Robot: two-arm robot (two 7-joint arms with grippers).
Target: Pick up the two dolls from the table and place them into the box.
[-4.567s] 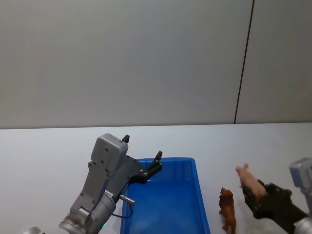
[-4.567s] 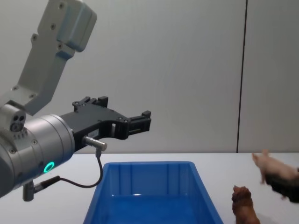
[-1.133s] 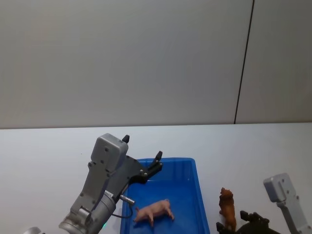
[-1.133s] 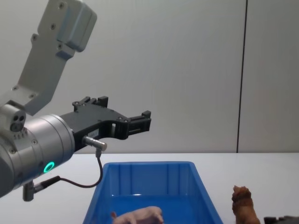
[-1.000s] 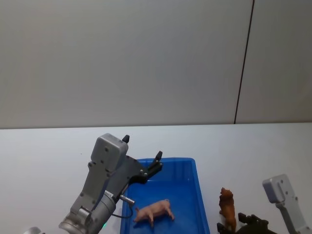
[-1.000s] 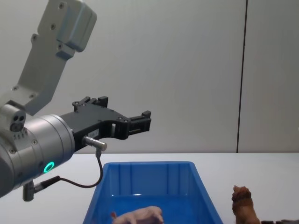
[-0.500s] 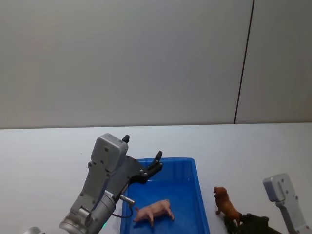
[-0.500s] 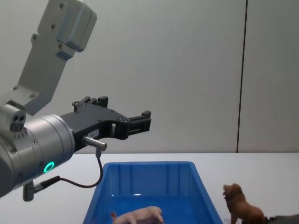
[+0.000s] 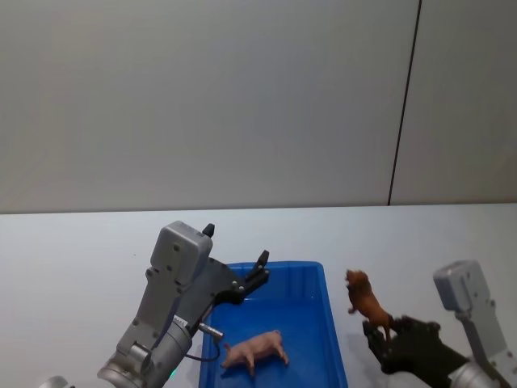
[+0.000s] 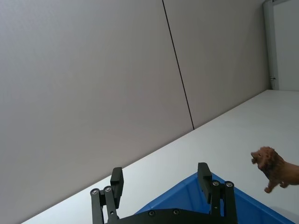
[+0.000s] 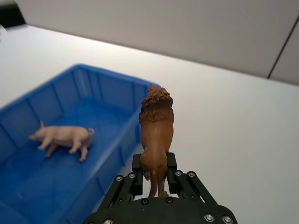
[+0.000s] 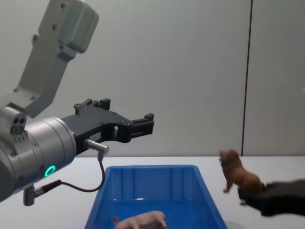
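Note:
The brown lion doll (image 9: 365, 301) hangs in the air just right of the blue box (image 9: 279, 265), with my right gripper (image 9: 378, 330) shut on its hind legs. In the right wrist view the lion (image 11: 156, 135) stands upright above the gripper (image 11: 154, 168), beside the box wall (image 11: 70, 88). The pink pig doll (image 9: 254, 352) lies on the box floor, also seen as the pig (image 11: 63, 137). My left gripper (image 9: 235, 243) hovers open and empty over the box's far left corner, well above it in the chest view as the left gripper (image 12: 128, 112).
The white table (image 9: 81, 250) spreads around the box, with bare room to its right and behind it. A grey wall with a dark vertical seam (image 9: 404, 105) stands behind the table.
The right gripper has lifted the lion off the table and carried it up and toward the box. The pig, held by that gripper earlier, lies in the box. The left arm has not moved.

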